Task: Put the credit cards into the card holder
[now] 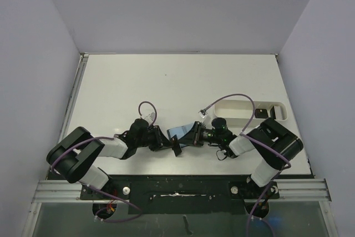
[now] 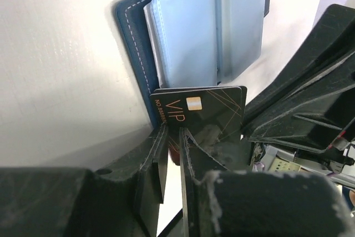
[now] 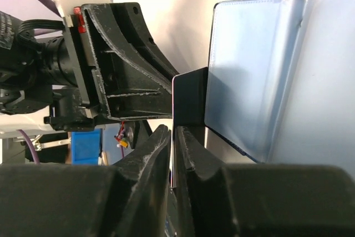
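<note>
Reaching left arm: elbow folded out to the left by the base rail, forearm low over the table (image 1: 166, 81), wrist pointing right toward the centre.
Right arm: mirrors it, with the elbow out to the right and the forearm pointing left; the two wrists face each other, almost nose to nose.
Left gripper (image 2: 173, 137): clenched on the near edge of the black VIP card (image 2: 202, 109).
Right gripper (image 3: 173, 137): pinched tight on a thin card seen edge-on, apparently the same card, held from the opposite side.
Black VIP card: between both claws, its far edge at the open end of the sleeves; whether it has entered a pocket cannot be told.
Card holder (image 2: 133, 37): lies open just beyond the fingers, navy cover underneath, pale blue sleeves fanned up.
White tray (image 1: 283, 109): far right, well apart.
</note>
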You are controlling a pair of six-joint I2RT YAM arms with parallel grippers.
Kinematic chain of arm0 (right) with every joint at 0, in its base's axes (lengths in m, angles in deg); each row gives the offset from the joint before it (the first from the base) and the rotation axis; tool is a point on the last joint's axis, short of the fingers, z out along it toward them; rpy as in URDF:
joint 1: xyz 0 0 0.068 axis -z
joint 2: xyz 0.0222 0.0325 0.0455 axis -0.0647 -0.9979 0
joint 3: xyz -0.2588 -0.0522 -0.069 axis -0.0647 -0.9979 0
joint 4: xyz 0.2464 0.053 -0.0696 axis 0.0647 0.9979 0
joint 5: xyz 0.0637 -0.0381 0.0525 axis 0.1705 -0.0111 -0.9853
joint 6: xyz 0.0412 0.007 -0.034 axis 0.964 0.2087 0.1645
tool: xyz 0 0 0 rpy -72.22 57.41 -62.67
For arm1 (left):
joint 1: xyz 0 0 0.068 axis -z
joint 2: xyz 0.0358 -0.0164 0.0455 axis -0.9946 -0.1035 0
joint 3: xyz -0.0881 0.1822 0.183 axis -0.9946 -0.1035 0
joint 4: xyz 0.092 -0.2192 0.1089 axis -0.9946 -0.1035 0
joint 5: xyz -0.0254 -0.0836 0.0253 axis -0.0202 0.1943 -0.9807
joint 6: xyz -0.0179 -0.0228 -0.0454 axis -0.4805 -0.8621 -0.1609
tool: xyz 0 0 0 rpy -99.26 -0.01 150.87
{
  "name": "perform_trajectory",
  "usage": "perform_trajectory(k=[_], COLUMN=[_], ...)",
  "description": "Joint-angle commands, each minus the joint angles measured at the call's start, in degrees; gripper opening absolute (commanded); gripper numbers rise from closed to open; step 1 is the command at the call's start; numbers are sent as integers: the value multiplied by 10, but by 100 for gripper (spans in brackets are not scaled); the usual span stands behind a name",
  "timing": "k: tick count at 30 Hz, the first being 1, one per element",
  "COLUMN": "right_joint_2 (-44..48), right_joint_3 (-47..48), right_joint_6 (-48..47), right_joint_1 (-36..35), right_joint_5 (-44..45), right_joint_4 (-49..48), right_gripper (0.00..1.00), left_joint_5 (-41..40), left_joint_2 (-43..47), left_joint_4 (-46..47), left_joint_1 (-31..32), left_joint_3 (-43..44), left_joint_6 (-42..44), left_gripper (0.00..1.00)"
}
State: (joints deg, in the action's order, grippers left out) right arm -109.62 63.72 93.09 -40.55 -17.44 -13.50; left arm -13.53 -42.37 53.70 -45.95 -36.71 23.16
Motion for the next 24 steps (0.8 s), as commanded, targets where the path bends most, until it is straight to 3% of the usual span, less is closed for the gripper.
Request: perform_trajectory(k=[1, 4, 9, 12, 16, 19, 24], right_joint_2=[43, 74, 57, 60, 108, 115, 78], right_joint_3=[-2, -2, 15, 32, 90, 121, 131], right_joint_6=[-5, -30, -52, -70, -144, -164, -161], right_joint_1=[3, 3, -3, 1, -22, -42, -50], right_joint_5=[1, 24, 29, 36, 135, 191, 200], right_joint_4=[-32, 31, 70, 117, 308, 393, 401], right_gripper=[7, 0, 0, 14, 33, 36, 37], left_joint_5=[-3, -8, -5, -6, -12, -13, -16], left_joint_2=[21, 26, 18, 18, 31, 39, 37], left_joint_4=[23, 14, 18, 10, -16, -18, -4], left_joint_1=[-3, -7, -11, -10, -11, -11, -11], left_joint_3=[-3, -3, -3, -1, 4, 4, -4], left_joint_6=[0, 6, 7, 8, 12, 6, -4], left_gripper=[13, 13, 14, 15, 18, 25, 35])
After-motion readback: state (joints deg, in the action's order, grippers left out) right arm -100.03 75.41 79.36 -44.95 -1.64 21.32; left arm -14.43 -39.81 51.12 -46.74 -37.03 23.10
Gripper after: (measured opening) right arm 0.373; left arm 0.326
